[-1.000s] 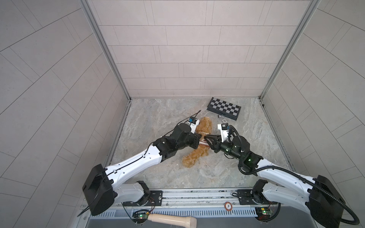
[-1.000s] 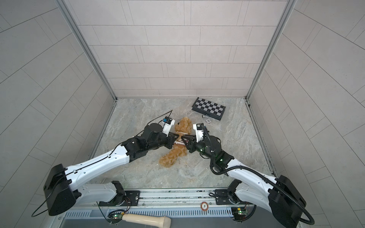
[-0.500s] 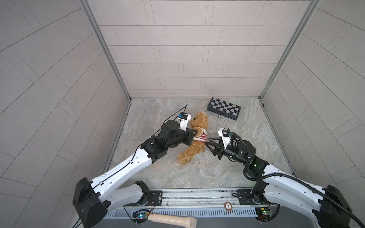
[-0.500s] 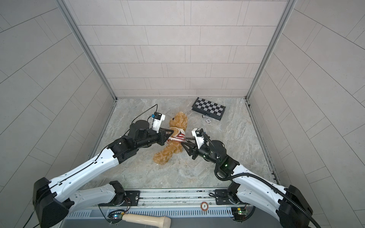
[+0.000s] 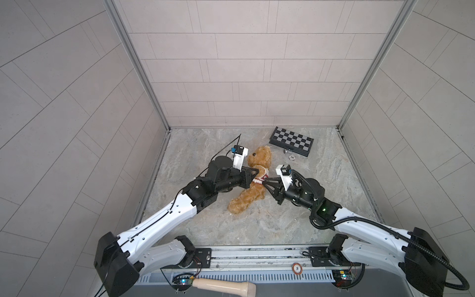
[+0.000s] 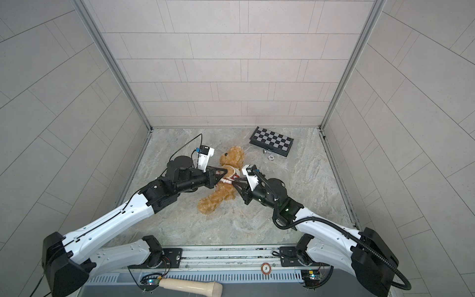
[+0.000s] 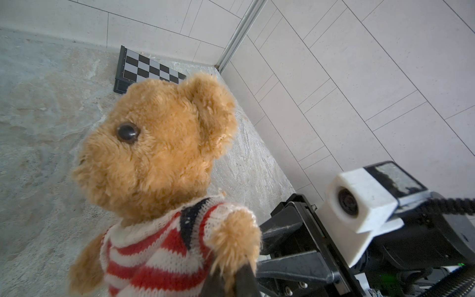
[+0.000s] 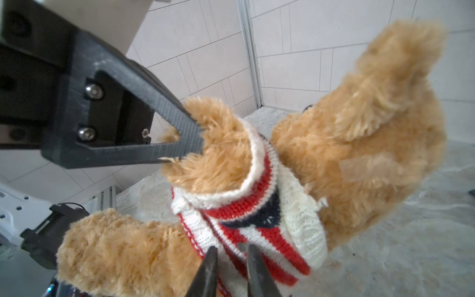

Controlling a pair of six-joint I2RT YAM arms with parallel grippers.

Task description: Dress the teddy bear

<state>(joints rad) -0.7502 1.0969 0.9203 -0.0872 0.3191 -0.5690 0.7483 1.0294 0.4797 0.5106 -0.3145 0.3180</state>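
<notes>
1. Your teddy bear (image 5: 250, 191) is on the marbled table (image 5: 321, 205), near the chessboard (image 5: 291, 141) but not touching it, on the side of the board that faces the arms' bases.
2. Its long axis runs diagonally. The head end points toward the chessboard and the legs point away from it, with the feet down on the table.
3. The face is turned away from the chessboard, toward your left arm.
4. A red-and-white striped sweater (image 7: 159, 246) is around the bear's torso, with its collar under the chin and one paw poking out of a sleeve.
5. Your left gripper (image 8: 196, 144) is clenched on that bare paw, on the bear's side away from the chessboard.
6. Your right gripper (image 8: 228, 259) has its fingers close together, with the sweater's lower striped knit pinched between them behind the bear's back.
</notes>
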